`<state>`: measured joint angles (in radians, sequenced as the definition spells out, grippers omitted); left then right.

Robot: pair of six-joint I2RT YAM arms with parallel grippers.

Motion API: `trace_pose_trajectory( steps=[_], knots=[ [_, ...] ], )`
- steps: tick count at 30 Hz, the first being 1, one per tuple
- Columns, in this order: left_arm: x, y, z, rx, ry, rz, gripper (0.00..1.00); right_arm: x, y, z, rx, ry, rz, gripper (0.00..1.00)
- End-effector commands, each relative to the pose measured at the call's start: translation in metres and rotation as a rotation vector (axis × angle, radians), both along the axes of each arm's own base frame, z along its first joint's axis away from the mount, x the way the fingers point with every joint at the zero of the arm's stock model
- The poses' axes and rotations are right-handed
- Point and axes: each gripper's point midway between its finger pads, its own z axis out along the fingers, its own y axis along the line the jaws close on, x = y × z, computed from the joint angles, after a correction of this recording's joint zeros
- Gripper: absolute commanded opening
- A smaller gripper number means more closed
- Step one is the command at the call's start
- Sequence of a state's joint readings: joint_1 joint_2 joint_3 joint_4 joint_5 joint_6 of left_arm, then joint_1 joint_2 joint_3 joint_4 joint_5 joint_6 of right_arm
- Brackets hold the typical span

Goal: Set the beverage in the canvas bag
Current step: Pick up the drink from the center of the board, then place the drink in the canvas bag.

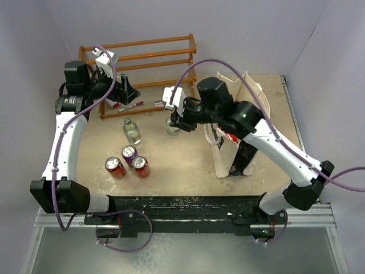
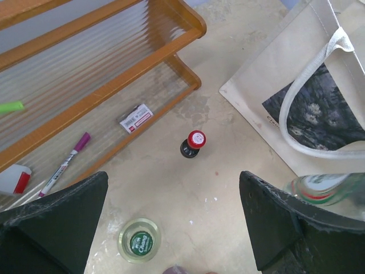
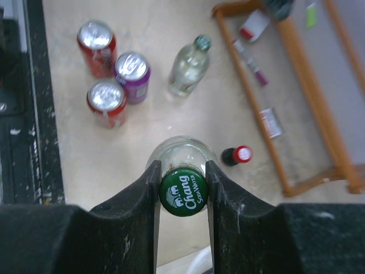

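Note:
My right gripper (image 3: 183,191) is shut on the green cap of a clear glass soda water bottle (image 3: 182,149), left of the canvas bag (image 1: 225,158). In the top view this gripper (image 1: 173,121) and bottle (image 1: 171,128) sit mid-table. I cannot tell whether the bottle is off the table. The cream bag with a black printed panel also shows in the left wrist view (image 2: 279,74). My left gripper (image 2: 174,228) is open and empty, high over the table by the wooden rack (image 1: 137,57). In the top view it (image 1: 126,91) is at the rack's front.
A second green-capped glass bottle (image 1: 132,130) stands left of centre. Two red cans (image 1: 115,167) (image 1: 140,166) and a purple can (image 1: 129,154) stand in front of it. A small dark red-capped bottle (image 3: 236,155) stands near the rack. A marker (image 2: 65,165) and small packets lie on the rack.

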<state>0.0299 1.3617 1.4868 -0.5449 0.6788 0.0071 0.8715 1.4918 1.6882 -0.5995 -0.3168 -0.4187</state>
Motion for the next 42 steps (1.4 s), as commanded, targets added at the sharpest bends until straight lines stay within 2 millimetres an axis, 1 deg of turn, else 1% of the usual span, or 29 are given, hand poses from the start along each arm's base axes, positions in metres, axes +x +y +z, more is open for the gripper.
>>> trace_pose_trajectory(
  steps=[1,4,7,10,12,14,17,20,24,27,28,29,30,34,36,38,42],
  knots=[
    [0.006,-0.016,0.031,-0.023,-0.093,-0.059,1.0,0.002,-0.021,0.113,0.177,-0.23,-0.07,0.0],
    [0.006,-0.031,0.025,-0.007,-0.091,-0.099,0.99,0.01,-0.036,0.147,0.212,-0.283,-0.147,0.0],
    [0.002,-0.049,0.021,0.01,-0.09,-0.147,0.99,0.02,-0.052,0.173,0.251,-0.313,-0.227,0.0],
    [-0.003,-0.07,0.019,0.015,-0.097,-0.204,0.99,0.032,-0.077,0.201,0.311,-0.334,-0.309,0.0],
    [-0.009,-0.086,0.02,-0.023,-0.097,-0.26,0.99,0.039,-0.095,0.214,0.336,-0.345,-0.359,0.0],
    [-0.016,-0.102,0.023,-0.073,-0.091,-0.32,0.98,0.046,-0.114,0.221,0.344,-0.366,-0.419,0.0],
    [-0.022,-0.124,0.027,-0.137,-0.069,-0.392,0.97,0.056,-0.14,0.224,0.343,-0.387,-0.501,0.0],
    [-0.029,-0.147,0.031,-0.174,-0.066,-0.455,0.94,0.066,-0.167,0.221,0.351,-0.372,-0.567,0.0],
    [-0.04,-0.183,0.032,-0.215,-0.042,-0.536,0.92,0.074,-0.197,0.204,0.341,-0.343,-0.636,0.0],
    [-0.045,-0.212,0.028,-0.25,0.017,-0.574,0.89,0.081,-0.216,0.186,0.318,-0.319,-0.686,0.0],
    [-0.045,-0.223,0.021,-0.261,0.06,-0.574,0.87,0.085,-0.224,0.176,0.306,-0.304,-0.705,0.0],
    [-0.046,-0.232,0.02,-0.278,0.093,-0.58,0.86,0.087,-0.23,0.171,0.301,-0.298,-0.719,0.0],
    [-0.051,-0.243,0.017,-0.301,0.137,-0.595,0.85,0.088,-0.235,0.165,0.296,-0.293,-0.732,0.0],
    [-0.059,-0.278,0.005,-0.331,0.243,-0.633,0.81,0.091,-0.249,0.143,0.27,-0.274,-0.756,0.0],
    [-0.059,-0.291,-0.004,-0.331,0.288,-0.633,0.76,0.091,-0.252,0.133,0.257,-0.266,-0.756,0.0],
    [-0.059,-0.301,-0.01,-0.337,0.321,-0.644,0.7,0.091,-0.253,0.124,0.246,-0.256,-0.749,0.0],
    [-0.063,-0.314,-0.018,-0.351,0.368,-0.672,0.62,0.092,-0.245,0.101,0.224,-0.222,-0.701,0.0]
  ],
)
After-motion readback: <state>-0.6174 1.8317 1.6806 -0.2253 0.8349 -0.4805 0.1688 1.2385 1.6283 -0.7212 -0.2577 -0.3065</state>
